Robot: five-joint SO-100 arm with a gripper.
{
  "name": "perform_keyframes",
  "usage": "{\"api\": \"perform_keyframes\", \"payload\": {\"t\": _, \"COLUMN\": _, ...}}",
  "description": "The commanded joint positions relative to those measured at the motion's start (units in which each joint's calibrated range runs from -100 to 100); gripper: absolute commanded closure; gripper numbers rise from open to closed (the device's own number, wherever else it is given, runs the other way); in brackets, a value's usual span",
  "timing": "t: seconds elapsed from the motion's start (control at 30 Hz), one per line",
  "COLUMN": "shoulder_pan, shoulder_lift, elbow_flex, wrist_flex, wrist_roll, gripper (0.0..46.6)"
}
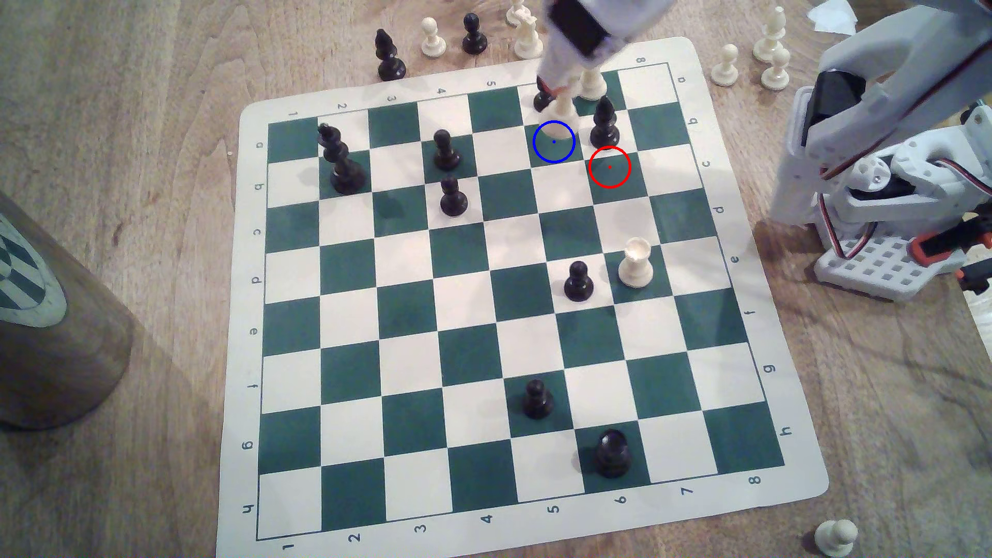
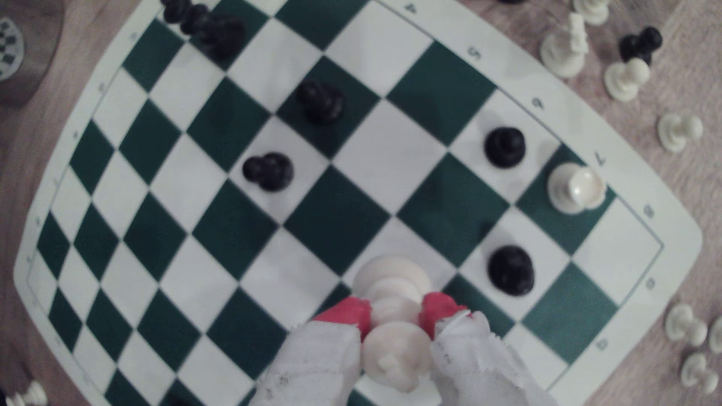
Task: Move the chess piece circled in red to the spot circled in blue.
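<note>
Landmark: I place everything against the blue-ringed dark green square (image 1: 554,141) on the green-and-cream vinyl chess mat (image 1: 515,332).

Piece: the tall cream-white plastic chess piece with slender body, collar and flared crown (image 2: 392,312) sits in my grip. In the exterior view its round base (image 1: 561,126) overlaps the far edge of the blue ring; I cannot tell whether it touches the mat or hangs just above it.

Gripper: the white gripper with red-tipped fingers (image 2: 395,317) comes down from above, its jaws pinching the piece at the neck under the crown, one red pad (image 2: 353,314) on each side. I judge the high hold was chosen so the base stays free to meet the square flat.

Source: the red-ringed green square (image 1: 609,167) lies just diagonally from the blue-ringed square, toward the exterior view's right, and holds nothing.

Neighbours: a black plastic pawn (image 1: 604,124) stands one square from the blue-ringed square, on the exterior view's right; another dark piece (image 1: 542,99) stands just beyond it, half hidden by the gripper. That leaves a tight pocket, which I take as the reason for a steep approach.

Stage: I judge the carry is nearly finished; what is left is to centre the base on the dot, settle it, then let go.

Risk: the base looks off-centre toward the far side, so releasing now could leave it straddling the line.
</note>
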Motion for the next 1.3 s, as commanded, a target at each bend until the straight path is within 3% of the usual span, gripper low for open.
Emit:
{"api": "perform_keyframes", "payload": {"t": 0.0, "shoulder_pan": 1.48, "shoulder_lift": 4.32, "elbow_flex": -4.38, "wrist_flex": -4.02, "wrist_roll": 0.54, "gripper": 45.4}}
{"api": "perform_keyframes", "payload": {"t": 0.4, "shoulder_pan": 5.55, "shoulder_lift": 12.9, "elbow_flex": 1.61, "wrist_flex": -14.01, "wrist_roll": 4.0, "gripper": 45.2}}
{"api": "perform_keyframes", "payload": {"t": 1.27, "shoulder_pan": 6.17, "shoulder_lift": 19.77, "elbow_flex": 4.69, "wrist_flex": -18.43, "wrist_roll": 5.86, "gripper": 44.6}}
